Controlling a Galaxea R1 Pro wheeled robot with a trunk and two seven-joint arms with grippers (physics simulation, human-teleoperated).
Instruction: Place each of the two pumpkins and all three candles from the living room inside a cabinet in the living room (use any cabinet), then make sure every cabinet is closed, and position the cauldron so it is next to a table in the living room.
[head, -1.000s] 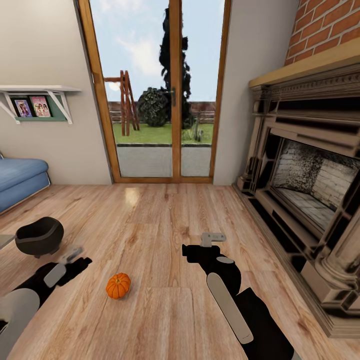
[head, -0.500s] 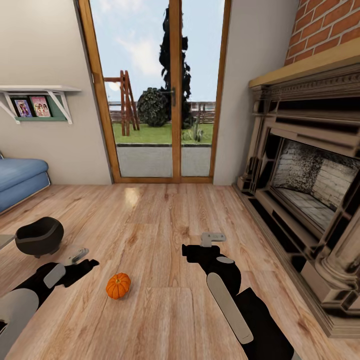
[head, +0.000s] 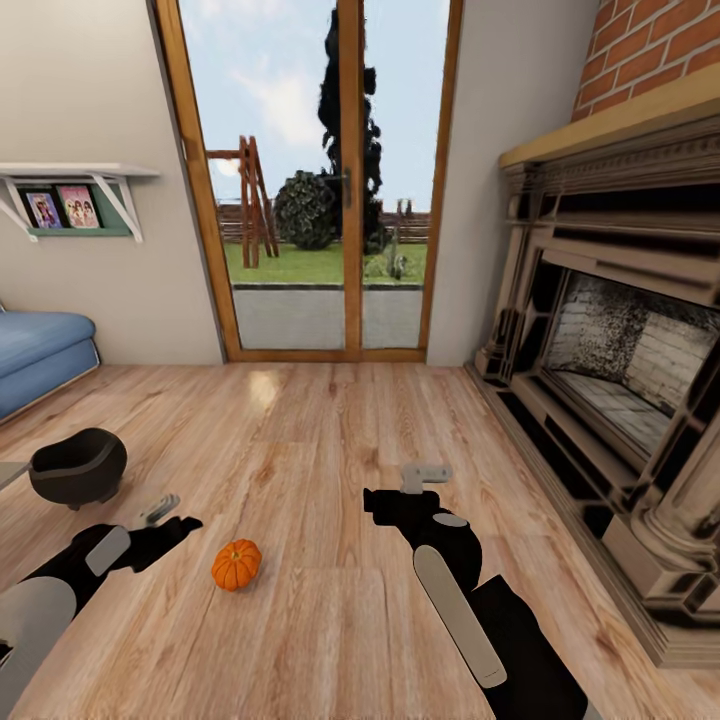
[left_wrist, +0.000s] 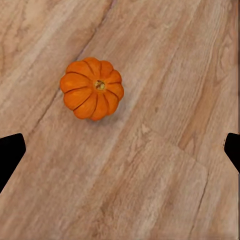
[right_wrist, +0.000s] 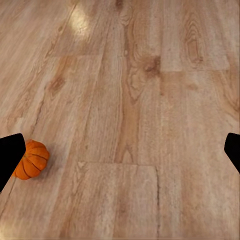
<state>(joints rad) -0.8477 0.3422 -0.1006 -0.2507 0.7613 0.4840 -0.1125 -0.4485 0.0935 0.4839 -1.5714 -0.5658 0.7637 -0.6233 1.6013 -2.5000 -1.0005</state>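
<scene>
Left gripper (head: 172, 512) nearer pumpkin (head: 236, 565) than before, fingers apart.

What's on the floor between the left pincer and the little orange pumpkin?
Nothing: bare wood floor between the left pincer and the pumpkin, seen in the head view.

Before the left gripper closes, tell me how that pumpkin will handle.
The pumpkin looks squat and sits stem-up on the wood floor, so it probably stays put rather than rolling. Its rounded, ribbed sides may slip between the fingers of the left gripper. It is probably light.
</scene>
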